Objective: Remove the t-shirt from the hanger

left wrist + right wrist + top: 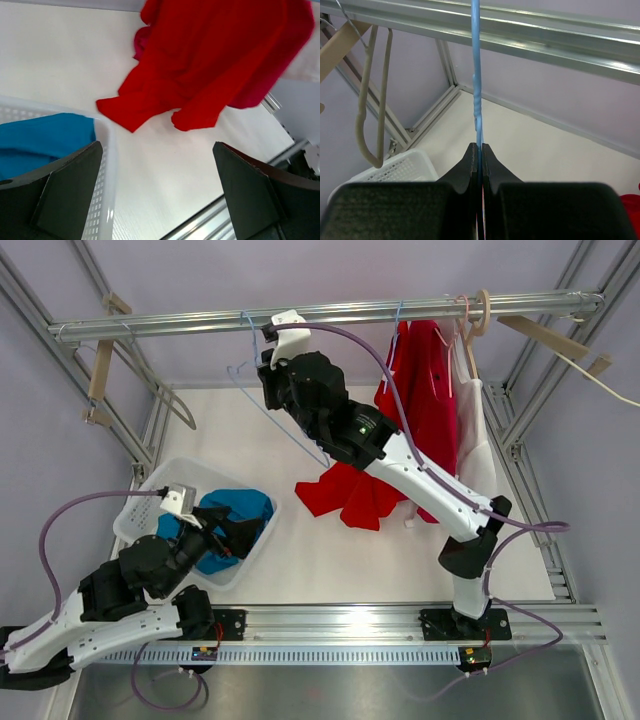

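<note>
- The right gripper (478,147) is up at the rail (350,310), its jaws pinched tight on the thin wire neck of the blue hanger (476,75). That grip keeps the hanger from swinging or twisting.
- The hanger is bare – no cloth on it. Its hook seems to sit over the rail, though the wrist view cuts off the very top.
- The blue t-shirt (245,508) lies bunched in the white basket (135,515), at the near left of the table (330,550). Judging from the empty hanger, this is the shirt that belonged on it, so the job looks done or nearly so.
- The left gripper (156,150) hovers just over the basket's right edge with its jaws spread wide and nothing between them – the pose of a hand that has no more need to hold the shirt.
- A red t-shirt (215,60) hangs from another hanger further right on the rail, and its lower part spills onto the table. Neither arm touches it.
- A likely next move is for the right arm to let go of the hanger or hand it off.
</note>
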Available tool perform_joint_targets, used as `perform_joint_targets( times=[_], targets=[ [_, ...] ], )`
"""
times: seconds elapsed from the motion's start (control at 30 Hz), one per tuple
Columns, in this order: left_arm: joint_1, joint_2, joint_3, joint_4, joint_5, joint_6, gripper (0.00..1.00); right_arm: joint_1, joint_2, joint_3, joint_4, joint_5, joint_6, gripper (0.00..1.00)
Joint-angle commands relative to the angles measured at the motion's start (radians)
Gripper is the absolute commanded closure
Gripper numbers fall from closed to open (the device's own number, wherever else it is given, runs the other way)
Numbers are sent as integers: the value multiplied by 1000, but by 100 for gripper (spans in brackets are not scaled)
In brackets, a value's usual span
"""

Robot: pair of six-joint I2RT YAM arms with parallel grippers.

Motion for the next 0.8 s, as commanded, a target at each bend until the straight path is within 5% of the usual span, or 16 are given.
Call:
perform_joint_targets(
  times=[0.0,0.4,0.77],
  targets=[
    [-1,46,32,158,204,120,1,16,-7,37,85,-4,-64,100],
    [-2,111,43,191,330,158,1,-28,223,324,-5,-22,-59,100],
    [-2,89,26,201,315,151,1,-37,240,269,33,-42,-10,100]
  ],
)
